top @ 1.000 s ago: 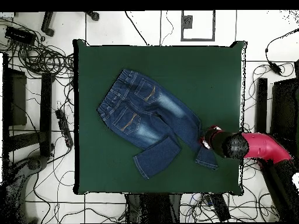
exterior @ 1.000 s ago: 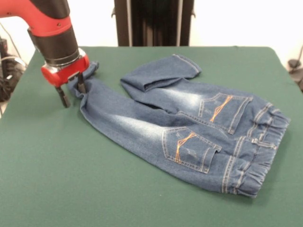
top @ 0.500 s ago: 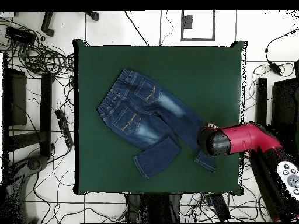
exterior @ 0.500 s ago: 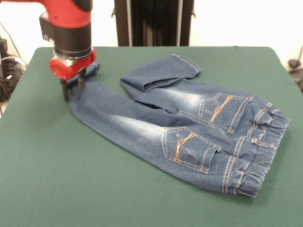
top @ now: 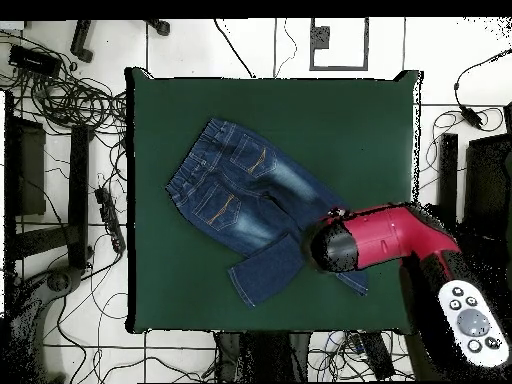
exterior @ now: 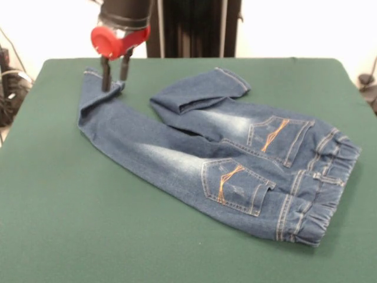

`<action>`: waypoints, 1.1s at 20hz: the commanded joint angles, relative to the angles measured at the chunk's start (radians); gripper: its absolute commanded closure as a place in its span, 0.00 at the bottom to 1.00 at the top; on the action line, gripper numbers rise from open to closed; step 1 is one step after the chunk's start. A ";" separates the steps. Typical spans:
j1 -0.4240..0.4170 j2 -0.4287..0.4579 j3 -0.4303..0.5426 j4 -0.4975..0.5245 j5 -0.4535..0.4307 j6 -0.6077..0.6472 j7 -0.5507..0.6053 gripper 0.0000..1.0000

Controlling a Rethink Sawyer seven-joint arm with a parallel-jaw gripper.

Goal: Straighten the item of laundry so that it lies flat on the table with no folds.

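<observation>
The blue denim jeans (exterior: pixel 235 153) lie back side up on the green table (exterior: pixel 88 236), waistband (exterior: pixel 321 188) at the right. One leg runs out to the far left but bends near its end, and its cuff (exterior: pixel 97 79) lies under my gripper (exterior: pixel 115 82). The fingers stand apart with green table showing between them, and they hang well above the cuff. The other leg (exterior: pixel 197 91) is folded back on itself. In the overhead view the jeans (top: pixel 240 190) lie left of centre on the table (top: pixel 340 120), and the red arm (top: pixel 390 240) covers the gripper and cuff.
The black pedestal (exterior: pixel 188 26) stands behind the table's far edge. Tangled cables (top: pixel 70 100) and black stands (top: pixel 25 170) surround the table on the floor. Bare green felt lies in front of the jeans and along the left side.
My gripper has moved toward the table's far side and risen. The leg under it was bunched at the cuff and now lies drawn out straighter and longer.
</observation>
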 commanded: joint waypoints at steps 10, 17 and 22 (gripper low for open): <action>0.112 0.147 -0.241 0.083 0.193 0.012 0.441 0.00; 0.151 0.220 -0.293 0.054 0.221 -0.017 0.465 0.00; 0.178 0.288 -0.307 0.022 0.263 -0.077 0.500 0.00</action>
